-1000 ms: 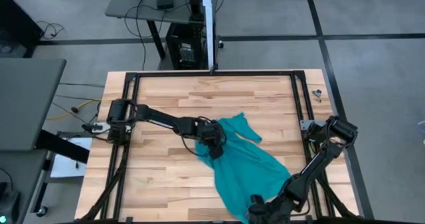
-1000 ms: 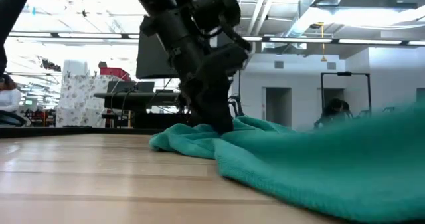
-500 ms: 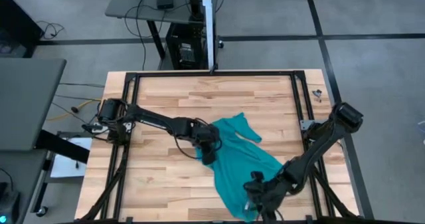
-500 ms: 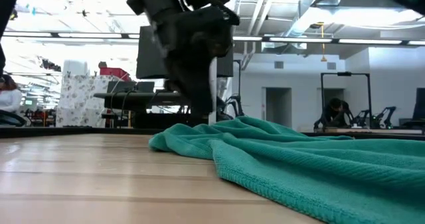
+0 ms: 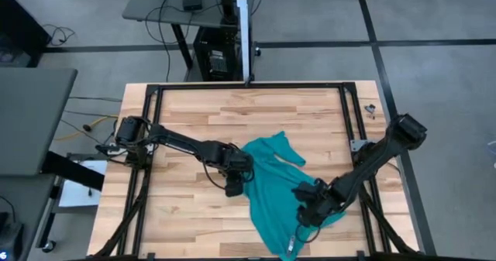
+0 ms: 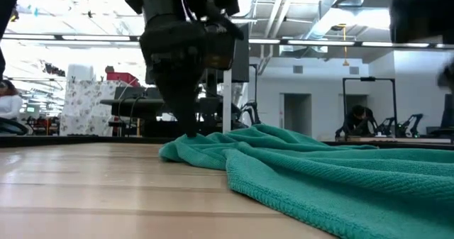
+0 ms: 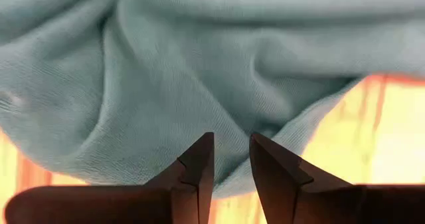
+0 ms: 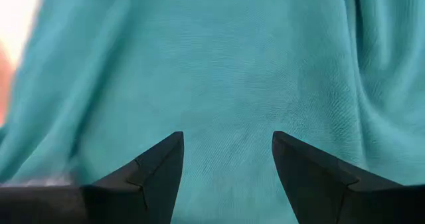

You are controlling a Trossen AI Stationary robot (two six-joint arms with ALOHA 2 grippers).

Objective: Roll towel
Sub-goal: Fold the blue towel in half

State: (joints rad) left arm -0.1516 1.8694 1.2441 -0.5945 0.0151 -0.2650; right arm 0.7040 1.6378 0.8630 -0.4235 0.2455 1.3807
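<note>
The teal towel [image 5: 279, 191] lies crumpled on the wooden table and runs from a narrow far end [image 5: 280, 146] toward the near edge. It also shows in the low view [image 6: 319, 175]. My left gripper [image 5: 235, 185] hangs just above the table at the towel's left edge. Its fingers are a narrow gap apart with nothing between them [image 7: 232, 159]. My right gripper [image 5: 310, 208] is over the towel's near right part, open and empty [image 8: 228, 157]. Its fingers point at the cloth.
A black frame [image 5: 147, 137] runs round the table top. Bare wood [image 5: 186, 214] lies to the left of the towel and along the far side. A small dark object [image 5: 370, 108] sits at the far right corner.
My left gripper has moved off the towel's far fold toward the table's near left, to the towel's left edge. My right gripper has gone from the near edge toward the far edge, over the towel. The towel's raised near right part has dropped flat.
</note>
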